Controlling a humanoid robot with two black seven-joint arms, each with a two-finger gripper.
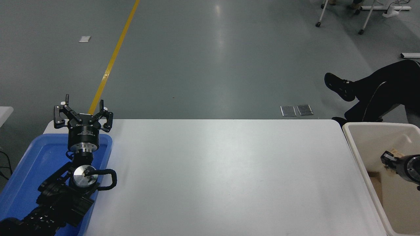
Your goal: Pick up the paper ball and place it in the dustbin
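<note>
The dustbin [353, 144] is a cream-white bin standing against the table's right edge. My right gripper [390, 160] comes in from the right edge and sits low inside the bin. It is shut on the paper ball [399, 152], of which only tan scraps show above and below the fingers. My left gripper [83, 113] is parked at the lower left over a blue tray, open and empty.
The blue tray [39, 154] lies at the table's left end under my left arm. A brownish patch [377, 186] shows at the bin's bottom. A seated person's black-clad legs and shoe [339, 86] are beyond the table's far right corner.
</note>
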